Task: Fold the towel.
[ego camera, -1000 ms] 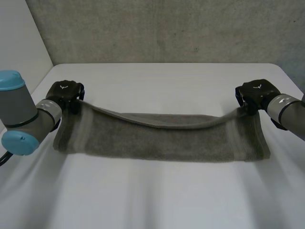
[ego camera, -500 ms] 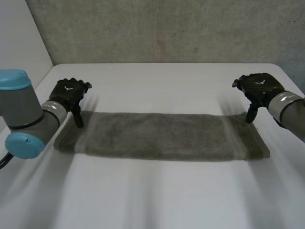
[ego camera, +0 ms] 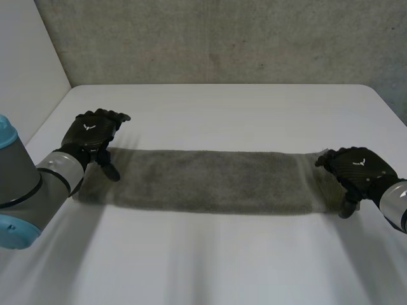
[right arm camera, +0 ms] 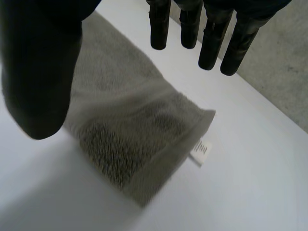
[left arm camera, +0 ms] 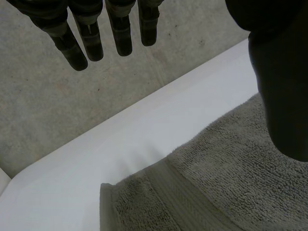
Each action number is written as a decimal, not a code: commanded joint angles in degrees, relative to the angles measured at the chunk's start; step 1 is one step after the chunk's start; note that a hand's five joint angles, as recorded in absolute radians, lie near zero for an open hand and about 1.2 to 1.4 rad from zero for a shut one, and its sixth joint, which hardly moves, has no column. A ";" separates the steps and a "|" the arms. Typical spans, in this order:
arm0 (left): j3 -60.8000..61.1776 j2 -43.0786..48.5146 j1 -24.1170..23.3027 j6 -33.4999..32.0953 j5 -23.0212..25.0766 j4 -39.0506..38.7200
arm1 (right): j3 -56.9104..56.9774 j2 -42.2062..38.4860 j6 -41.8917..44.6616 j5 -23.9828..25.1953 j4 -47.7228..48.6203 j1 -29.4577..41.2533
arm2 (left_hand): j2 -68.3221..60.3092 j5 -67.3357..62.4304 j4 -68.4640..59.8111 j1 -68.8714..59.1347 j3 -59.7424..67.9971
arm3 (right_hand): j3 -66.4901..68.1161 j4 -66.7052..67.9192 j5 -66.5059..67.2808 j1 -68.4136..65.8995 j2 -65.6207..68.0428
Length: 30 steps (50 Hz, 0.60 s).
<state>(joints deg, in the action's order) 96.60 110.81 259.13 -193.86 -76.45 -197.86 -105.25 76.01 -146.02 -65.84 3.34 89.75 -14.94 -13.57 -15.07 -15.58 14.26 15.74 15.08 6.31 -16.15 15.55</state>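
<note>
- Towel (ego camera: 210, 181): brownish grey terry throughout. A flat woven band (left arm camera: 187, 202) of the same grey is seen across it near a short end.
- Label (right arm camera: 200, 151) on the towel: white, marked with small dark print that cannot be read.
- Table (ego camera: 222, 254): plain white, unpatterned.
- Wall (ego camera: 222, 38): mottled grey, flecked with darker specks.
- Left hand (ego camera: 92, 130) and right hand (ego camera: 356, 168): black, each marked with a small white emblem on the back.
- Left arm (ego camera: 38, 187): grey, finished with a light-blue cap (ego camera: 9, 230).
- Right arm (ego camera: 395, 204): grey.
</note>
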 commanded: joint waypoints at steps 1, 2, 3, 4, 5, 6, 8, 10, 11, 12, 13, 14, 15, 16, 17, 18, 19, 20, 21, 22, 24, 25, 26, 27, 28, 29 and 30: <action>0.26 0.11 -0.03 0.50 -0.10 -0.95 | -1.19 -6.21 0.74 0.63 5.44 -1.51 | 2.37 11.00 2.51 3.01 -1.69 | 8.28 8.94 7.71 -7.87 8.47; 0.26 0.11 -0.03 0.59 -0.10 -0.95 | -0.84 -7.88 0.83 0.71 6.14 -1.43 | 2.37 11.00 2.51 3.01 -1.69 | 11.47 12.13 10.90 -11.06 11.66; 0.26 0.11 -0.03 0.59 -0.10 -0.95 | -0.83 -7.89 0.83 0.72 6.15 -1.42 | 2.37 11.00 2.51 3.01 -1.69 | 11.50 12.16 10.93 -11.10 11.69; 0.26 0.20 -0.03 0.50 -0.10 -1.04 | -0.49 -8.94 0.83 0.72 6.58 -1.42 | 2.54 11.17 2.67 3.18 -1.86 | 15.83 16.49 15.26 -15.43 16.02; 0.26 0.20 -0.03 0.50 -0.10 -1.04 | -0.13 -9.73 1.09 0.63 6.76 -1.42 | 2.54 11.17 2.67 3.18 -1.86 | 20.20 20.86 19.64 -19.80 20.39; 0.26 0.20 -0.03 0.50 -0.10 -1.04 | -0.13 -9.74 1.09 0.63 6.76 -1.42 | 2.54 11.17 2.67 3.18 -1.86 | 20.24 20.90 19.68 -19.84 20.44; 0.35 0.29 0.05 0.59 -0.10 -1.12 | 0.13 -10.09 1.44 0.63 6.85 -1.42 | 2.54 11.17 2.67 3.18 -1.86 | 25.63 26.29 25.06 -25.22 25.82; 0.35 0.29 -0.03 0.50 -0.10 -1.12 | 0.83 -10.35 2.58 0.45 6.85 -1.60 | 2.54 11.17 2.67 3.18 -1.86 | 37.83 38.49 37.27 -37.43 38.03; 0.35 0.29 -0.03 0.50 -0.10 -1.12 | 0.84 -10.35 2.58 0.45 6.85 -1.60 | 2.54 11.17 2.67 3.18 -1.86 | 37.91 38.57 37.34 -37.50 38.10; 0.35 0.29 -0.03 0.50 -0.10 -1.12 | 1.27 -10.53 3.19 0.19 6.94 -1.69 | 2.54 11.17 2.67 3.18 -1.86 | 47.73 48.39 47.17 -47.33 47.93; 0.35 0.29 0.05 0.50 -0.10 -1.12 | 1.62 -10.88 3.72 -0.07 6.94 -1.78 | 2.54 11.17 2.67 3.18 -1.86 | 60.49 61.15 59.92 -60.08 60.68; 0.35 0.29 0.05 0.50 -0.10 -1.12 | 1.63 -10.88 3.73 -0.08 6.94 -1.78 | 2.54 11.17 2.67 3.18 -1.86 | 60.61 61.27 60.05 -60.21 60.81; 0.35 0.29 -0.03 0.50 -0.10 -1.12 | 1.98 -11.06 3.81 -0.25 7.03 -2.30 | 2.54 11.17 2.67 3.18 -1.86 | 64.22 64.88 63.66 -63.82 64.41; 0.35 0.29 -0.03 0.50 -0.10 -1.12 | 1.98 -11.06 3.82 -0.25 7.03 -2.30 | 2.54 11.17 2.67 3.18 -1.86 | 64.26 64.92 63.69 -63.85 64.45; 0.35 0.29 -0.03 0.50 -0.10 -1.12 | 2.07 -11.06 3.73 -0.34 7.20 -3.17 | 2.54 11.17 2.67 3.18 -1.86 | 64.26 64.92 63.69 -63.85 64.45; 0.35 0.29 -0.03 0.59 -0.10 -1.12 | 1.89 -10.36 3.47 -0.34 7.99 -4.49 | 2.54 11.17 2.67 3.18 -1.86 | 64.26 64.92 63.69 -63.85 64.45; 0.35 0.29 -0.03 0.59 -0.10 -1.12 | 1.89 -10.35 3.46 -0.34 7.99 -4.50 | 2.54 11.17 2.67 3.18 -1.86 | 64.26 64.92 63.69 -63.85 64.45; 0.43 0.29 -0.03 0.59 -0.19 -1.12 | 1.80 -9.75 3.64 -0.51 8.43 -5.28 | 2.54 11.17 2.67 3.18 -1.86 | 64.26 64.92 63.69 -63.85 64.45; 0.44 0.20 -0.12 0.59 -0.10 -1.04 | 1.98 -8.26 3.99 -0.95 8.61 -6.07 | 2.54 11.17 2.67 3.18 -1.86 | 64.26 64.92 63.69 -63.85 64.45; 0.44 0.20 -0.12 0.59 -0.10 -1.04 | 1.98 -8.25 3.99 -0.95 8.61 -6.08 | 2.54 11.17 2.67 3.18 -1.86 | 64.26 64.92 63.69 -63.85 64.45; 0.44 0.02 -0.12 0.59 -0.19 -1.04 | 2.68 -5.09 3.99 -1.31 8.61 -8.00 | 2.71 11.34 2.84 3.35 -2.03 | 64.26 64.92 63.69 -63.85 64.45; 0.44 0.02 -0.12 0.59 -0.19 -1.04 | 2.68 -5.08 3.99 -1.31 8.61 -8.02 | 2.71 11.34 2.84 3.35 -2.03 | 64.26 64.92 63.69 -63.85 64.45; 0.44 -0.07 -0.12 0.59 -0.19 -1.04 | 3.55 -4.65 4.08 -1.31 8.26 -9.58 | 2.71 11.34 2.84 3.35 -2.03 | 64.26 64.92 63.69 -63.85 64.45; 0.44 -0.07 -0.12 0.59 -0.19 -1.04 | 3.56 -4.64 4.08 -1.31 8.26 -9.60 | 2.71 11.34 2.84 3.35 -2.03 | 64.26 64.92 63.69 -63.85 64.45; 0.44 -0.15 -0.12 0.59 -0.19 -1.04 | 4.87 -4.55 4.51 -1.39 8.17 -11.34 | 2.71 11.34 2.84 3.35 -2.03 | 64.26 64.92 63.69 -63.85 64.45; 0.44 -0.15 -0.12 0.59 -0.19 -1.04 | 6.01 -4.64 5.30 -1.39 7.91 -13.44 | 2.71 11.34 2.84 3.35 -2.03 | 64.26 64.92 63.69 -63.85 64.45; 0.44 -0.15 -0.12 0.59 -0.19 -1.04 | 6.02 -4.64 5.31 -1.39 7.91 -13.47 | 2.71 11.34 2.84 3.35 -2.03 | 64.26 64.92 63.69 -63.85 64.45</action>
<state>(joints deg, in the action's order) 97.02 110.88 259.03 -193.28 -76.58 -198.91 -102.30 69.68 -141.84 -67.14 11.71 81.74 -14.94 -13.57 -15.07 -15.59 14.26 76.93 77.07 66.66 -75.49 75.62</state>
